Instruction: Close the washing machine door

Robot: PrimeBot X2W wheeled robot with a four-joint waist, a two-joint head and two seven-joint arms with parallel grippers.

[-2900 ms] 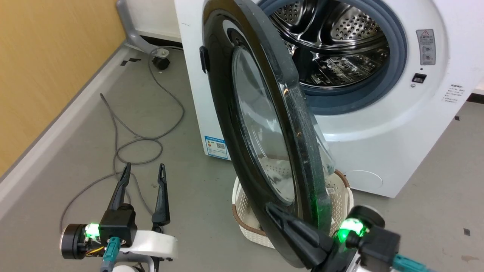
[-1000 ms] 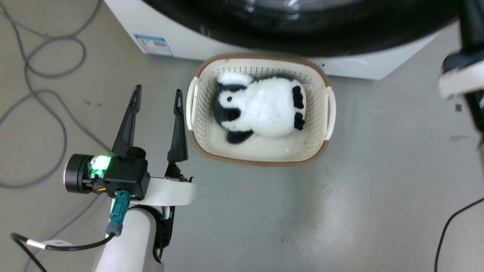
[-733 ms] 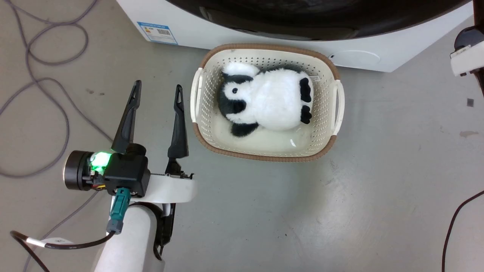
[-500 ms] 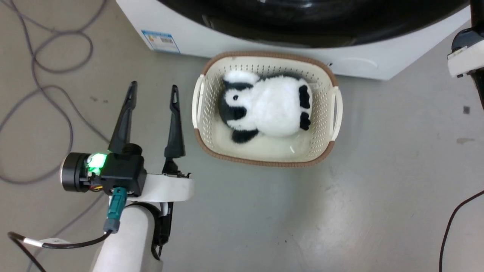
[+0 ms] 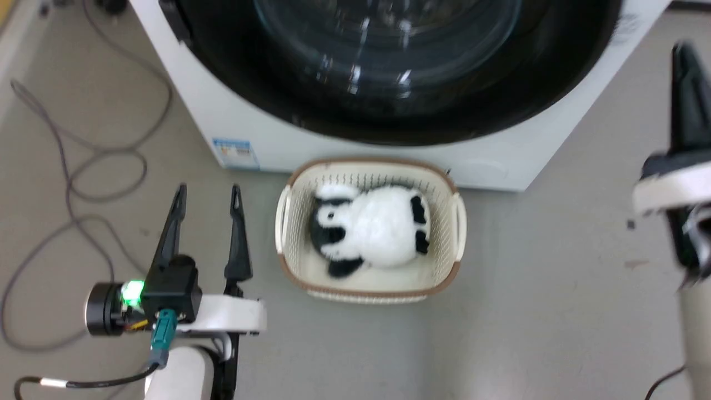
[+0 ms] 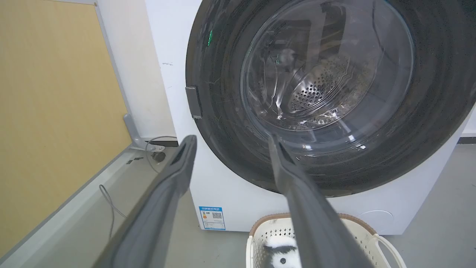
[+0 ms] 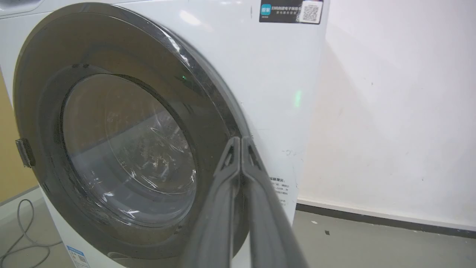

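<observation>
The washing machine door (image 5: 389, 55) lies flat against the white machine front (image 5: 194, 111), its glossy black ring and clear glass window facing me. Through the glass of the door (image 6: 327, 74) the steel drum shows in the left wrist view. My left gripper (image 5: 208, 191) hovers low over the floor, left of the basket, open and empty; its fingers (image 6: 174, 175) point toward the door's lower left. My right gripper (image 5: 679, 53) is at the right edge, blurred. In the right wrist view the right gripper (image 7: 238, 140) is shut on nothing, just off the door's (image 7: 122, 149) right rim.
A cream basket (image 5: 283, 216) holding a panda plush (image 5: 372, 230) stands on the floor right before the machine. Grey cables (image 5: 83, 183) loop over the floor at the left. A yellow wall (image 6: 55, 111) runs along the left, a white wall (image 7: 390, 111) to the machine's right.
The door, standing wide open 2.9 s ago with my right gripper at its lower edge, now lies against the machine. The head camera has since tilted, bringing more of the door into view.
</observation>
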